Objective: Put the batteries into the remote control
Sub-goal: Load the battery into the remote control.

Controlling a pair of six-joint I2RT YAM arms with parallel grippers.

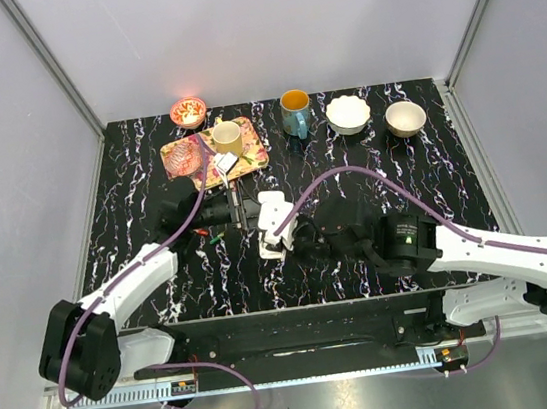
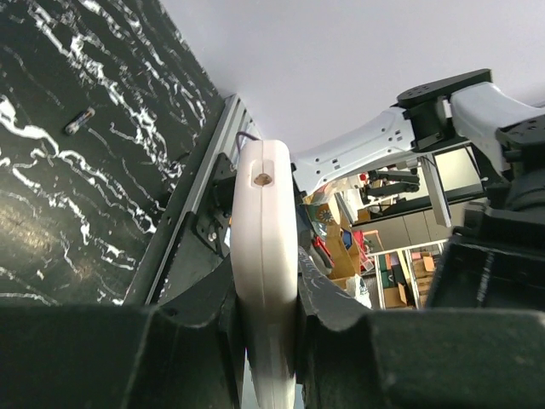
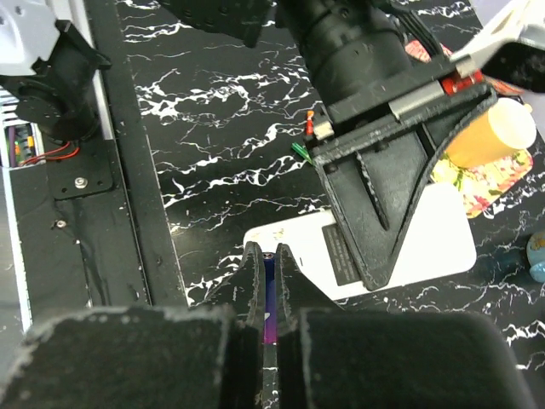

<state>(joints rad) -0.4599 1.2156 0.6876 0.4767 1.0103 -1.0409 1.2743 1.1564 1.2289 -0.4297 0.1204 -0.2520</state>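
Holding the remote control (image 1: 274, 221) near the middle of the counter (image 1: 419, 160), the left tool (image 2: 267, 313) is closed on its two broad faces. In the left wrist view the white body stands on edge between the fingers. The right tool (image 3: 269, 260) is narrow and pinches a purplish battery (image 3: 271, 302), just beside the near end of the remote.

I think the main risk is contact between the two tools. The left tool covers much of the remote's upper face, so I cannot make out the battery recess, and the right fingers have little free way to reach it. The battery also sits deep between the fingers, so it may go in crooked or slip out when it is pressed. A hard push could twist the remote in the left grip.

A green battery (image 3: 299, 150) and a red battery (image 3: 311, 126) lie loose on the counter just on the near side of the left tool, where a careless sweep could roll them. The tray (image 1: 253, 153) is near, behind the left tool. The black rail (image 3: 136, 187) at the near edge is close to the right tool, while the counter to the right gives more open room.
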